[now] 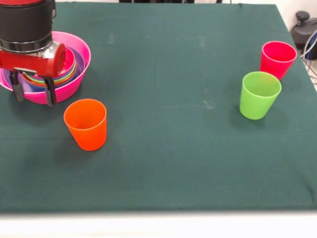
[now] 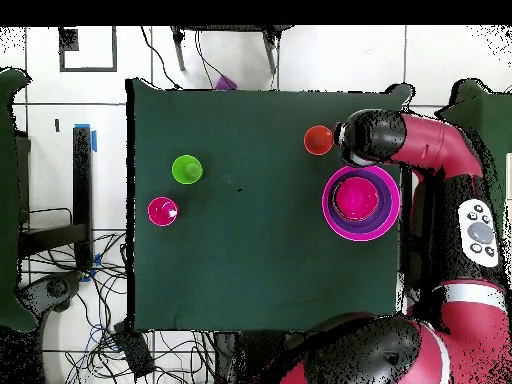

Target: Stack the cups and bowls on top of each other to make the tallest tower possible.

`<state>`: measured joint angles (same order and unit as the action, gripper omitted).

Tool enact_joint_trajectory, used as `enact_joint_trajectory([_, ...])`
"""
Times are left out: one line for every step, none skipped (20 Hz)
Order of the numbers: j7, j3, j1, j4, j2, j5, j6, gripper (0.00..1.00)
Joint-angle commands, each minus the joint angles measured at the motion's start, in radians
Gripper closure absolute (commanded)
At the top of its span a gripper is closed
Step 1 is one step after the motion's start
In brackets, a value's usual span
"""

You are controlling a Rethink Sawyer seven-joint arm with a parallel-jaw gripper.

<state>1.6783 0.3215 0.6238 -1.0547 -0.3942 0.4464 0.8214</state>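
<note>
Front view: the pincer [image 1: 33, 90] hangs in front of the tower [image 1: 74, 74] at the desk's [image 1: 168, 163] upper left, its two dark fingers [image 1: 50, 91] spread apart with nothing between them. Behind them the big pink bowl holds the smaller bowls nested inside. An orange cup [image 1: 86, 124] stands upright just below the tower, apart from it. At the right, a green cup [image 1: 258, 94] and a red-pink cup [image 1: 277, 59] stand upright near each other, not touching

Overhead view: the tower [image 2: 361, 200] sits near the desk's [image 2: 260, 270] right edge, with the orange cup [image 2: 318, 140] just above it beside the arm's [image 2: 425, 145] end. The green cup [image 2: 187, 169] and red-pink cup [image 2: 163, 211] stand at the left, well apart from the tower
</note>
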Motion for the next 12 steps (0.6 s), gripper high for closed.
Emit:
enact_joint_trajectory([-0.025, 0.057, -0.047, -0.016, 0.068, -0.011, -0.02, 0.0])
enact_joint_trajectory([-0.027, 0.06, -0.047, -0.016, 0.069, -0.014, -0.018, 0.0])
enact_joint_trajectory([-0.03, 0.065, -0.046, -0.016, 0.073, -0.02, -0.017, 0.0])
enact_joint_trajectory([-0.031, 0.07, -0.044, -0.017, 0.076, -0.027, -0.015, 0.0])
enact_joint_trajectory([-0.032, 0.076, -0.044, -0.016, 0.083, -0.035, -0.014, 0.0])
enact_joint_trajectory([-0.031, 0.075, -0.047, -0.01, 0.089, -0.039, -0.009, 0.0])
enact_joint_trajectory([-0.03, 0.07, -0.054, -0.001, 0.094, -0.037, -0.008, 0.0])
enact_joint_trajectory([-0.03, 0.071, -0.055, -0.002, 0.097, -0.039, -0.016, 0.0])
enact_joint_trajectory([-0.031, 0.067, -0.059, 0.0, 0.098, -0.039, -0.019, 0.0])
enact_joint_trajectory([-0.034, 0.066, -0.06, 0.001, 0.1, -0.04, -0.021, 0.0])
enact_joint_trajectory([-0.031, 0.062, -0.064, 0.007, 0.103, -0.04, -0.023, 0.0])
enact_joint_trajectory([-0.032, 0.061, -0.066, 0.01, 0.105, -0.04, -0.022, 0.0])
